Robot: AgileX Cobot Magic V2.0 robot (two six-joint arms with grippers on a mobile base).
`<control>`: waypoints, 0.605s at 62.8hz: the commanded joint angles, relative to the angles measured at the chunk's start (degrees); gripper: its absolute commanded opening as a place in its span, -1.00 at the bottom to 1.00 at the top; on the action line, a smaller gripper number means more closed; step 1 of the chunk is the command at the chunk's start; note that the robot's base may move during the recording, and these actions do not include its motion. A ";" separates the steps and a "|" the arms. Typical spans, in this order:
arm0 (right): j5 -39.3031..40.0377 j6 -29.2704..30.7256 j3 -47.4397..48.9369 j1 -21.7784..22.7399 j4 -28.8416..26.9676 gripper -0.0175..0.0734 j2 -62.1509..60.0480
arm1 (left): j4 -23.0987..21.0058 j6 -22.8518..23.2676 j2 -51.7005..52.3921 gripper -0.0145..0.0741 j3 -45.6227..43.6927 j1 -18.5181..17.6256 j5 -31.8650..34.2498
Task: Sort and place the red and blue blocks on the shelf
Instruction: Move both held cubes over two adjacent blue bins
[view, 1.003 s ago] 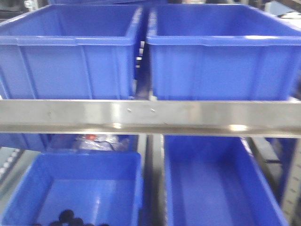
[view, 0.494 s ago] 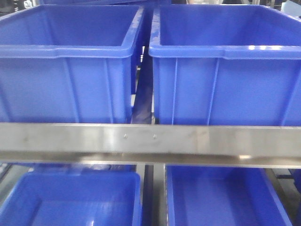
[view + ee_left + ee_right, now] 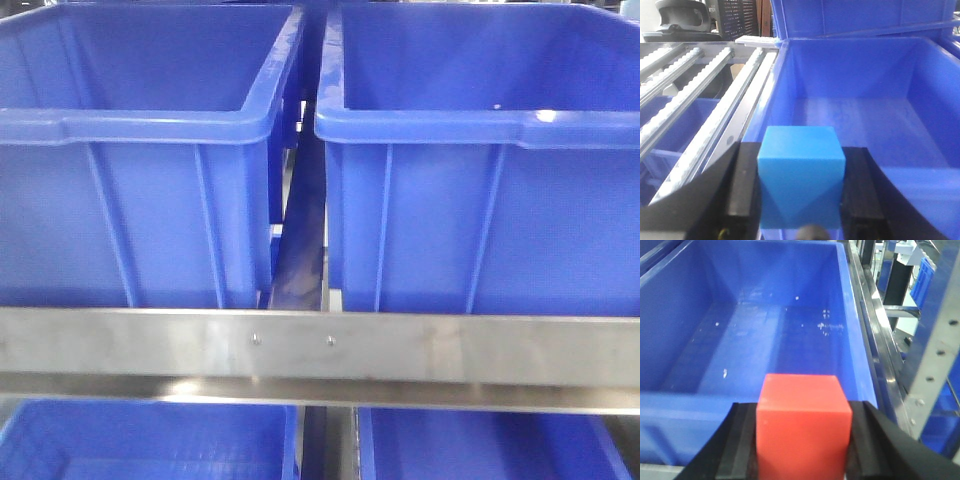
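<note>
While left claw (image 3: 801, 192) is grasping blue block (image 3: 801, 162) | right claw (image 3: 802, 442) is grasping red block (image 3: 803, 412) | advising: clear near rims of bins (image 3: 150, 125) before releasing.

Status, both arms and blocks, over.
Left gripper shut on blue block. Right gripper shut on red block. Blue bins ahead of both, nothing in the way.

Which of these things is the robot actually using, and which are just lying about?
Part of the job:
blue block in the left gripper; red block in the right gripper; shelf; blue bins.

Just there:
roller tracks; holed metal post.
</note>
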State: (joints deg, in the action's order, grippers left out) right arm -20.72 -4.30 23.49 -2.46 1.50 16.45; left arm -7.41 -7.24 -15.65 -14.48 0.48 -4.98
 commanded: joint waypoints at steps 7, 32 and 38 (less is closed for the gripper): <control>4.92 0.12 1.47 0.38 0.34 -0.49 0.42 | -0.21 0.09 -0.44 -0.39 -1.73 -0.05 4.98; 4.92 0.12 1.47 0.38 0.34 -0.49 0.42 | -0.21 0.09 -0.44 -0.39 -1.73 -0.05 4.98; 4.92 0.12 1.47 0.38 0.34 -0.49 0.42 | -0.21 0.09 -0.44 -0.39 -1.73 -0.05 4.98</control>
State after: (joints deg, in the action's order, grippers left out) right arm -20.72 -4.30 23.46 -2.46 1.50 16.45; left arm -7.41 -7.24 -15.65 -14.48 0.48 -4.98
